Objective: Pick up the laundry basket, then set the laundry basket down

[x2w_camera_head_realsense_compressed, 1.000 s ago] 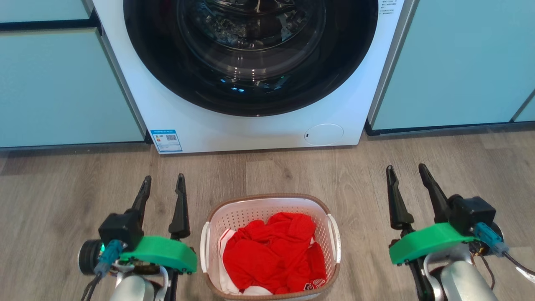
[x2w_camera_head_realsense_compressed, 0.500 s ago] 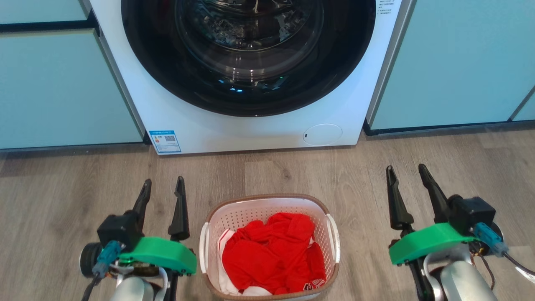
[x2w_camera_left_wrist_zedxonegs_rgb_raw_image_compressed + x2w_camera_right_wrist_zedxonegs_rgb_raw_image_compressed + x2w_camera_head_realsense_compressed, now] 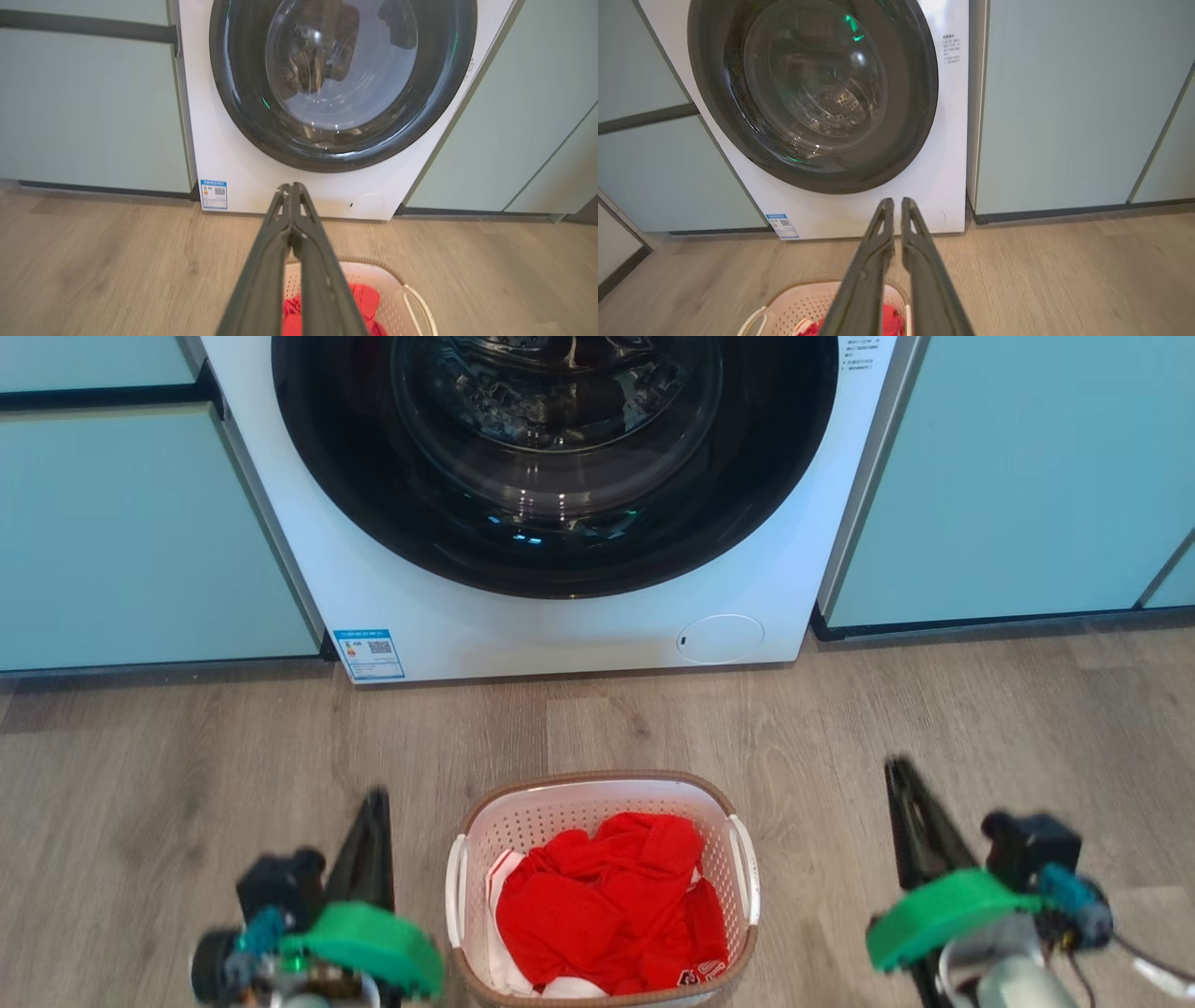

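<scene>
The basket (image 3: 551, 814) stands upright on the wooden floor (image 3: 187, 784), a little in front of the washer (image 3: 560, 639), with red clothes (image 3: 607, 896) heaped inside it. Its two white handles, one (image 3: 455, 887) on the robot's left side and one (image 3: 747, 868) on the right, are both free, and nothing touches them. The left gripper (image 3: 377, 800) is low, near the left handle but apart from it. The right gripper (image 3: 901, 775) is farther out from the right handle, with bare floor between them. In the head view both grippers are blurred, so there I can only say that each looks like one dark blade. The wrist views are clearer: the left fingers (image 3: 261, 280) are pressed together with the tips meeting, and the right fingers (image 3: 866, 280) lie almost together, with only a thin slit between them. Neither pair pinches anything. As for progress, I judge that the pictures do not settle it. A basket resting on the floor between two empty, closed grippers fits a moment when it is yet to be lifted, and it fits equally a moment when it is already set down again and released. What is sure is that the basket is not carried now and that it sits level and stable.
</scene>
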Robot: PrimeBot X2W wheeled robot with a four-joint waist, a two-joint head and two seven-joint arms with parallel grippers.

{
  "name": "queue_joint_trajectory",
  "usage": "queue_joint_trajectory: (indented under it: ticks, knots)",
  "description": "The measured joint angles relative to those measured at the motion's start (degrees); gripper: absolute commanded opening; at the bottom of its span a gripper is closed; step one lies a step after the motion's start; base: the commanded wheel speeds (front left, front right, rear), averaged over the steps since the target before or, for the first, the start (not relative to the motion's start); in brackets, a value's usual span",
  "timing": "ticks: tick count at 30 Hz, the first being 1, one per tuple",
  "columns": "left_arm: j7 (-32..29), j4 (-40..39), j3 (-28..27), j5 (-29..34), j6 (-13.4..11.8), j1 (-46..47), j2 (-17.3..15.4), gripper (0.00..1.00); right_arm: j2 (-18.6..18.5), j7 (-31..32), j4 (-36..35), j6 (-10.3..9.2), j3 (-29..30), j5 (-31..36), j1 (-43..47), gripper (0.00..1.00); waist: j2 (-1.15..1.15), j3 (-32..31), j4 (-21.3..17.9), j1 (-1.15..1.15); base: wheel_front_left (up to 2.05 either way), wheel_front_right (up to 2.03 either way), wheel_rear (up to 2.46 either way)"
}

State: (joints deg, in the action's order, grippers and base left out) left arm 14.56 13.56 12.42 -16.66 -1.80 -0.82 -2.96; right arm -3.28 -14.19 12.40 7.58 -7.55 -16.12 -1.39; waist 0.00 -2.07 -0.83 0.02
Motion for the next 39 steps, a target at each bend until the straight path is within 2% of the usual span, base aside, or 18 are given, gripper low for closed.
queue_joint_trajectory:
  ticks: [4,39]
  knots:
    - [-0.45,2.24,0.0,-1.34,0.02,-3.02,-0.01,0.0,0.0,0.32,2.03,0.0,-0.03,-1.3,2.8,0.0,0.0,0.04,0.02,0.0,0.0,0.0,0.0]
    - [-5.57,2.13,-3.8,-22.92,2.45,-1.18,-0.1,0.0,-0.15,4.89,2.2,0.0,2.52,-23.51,1.55,0.0,0.0,0.69,0.25,0.0,0.0,0.0,0.0]
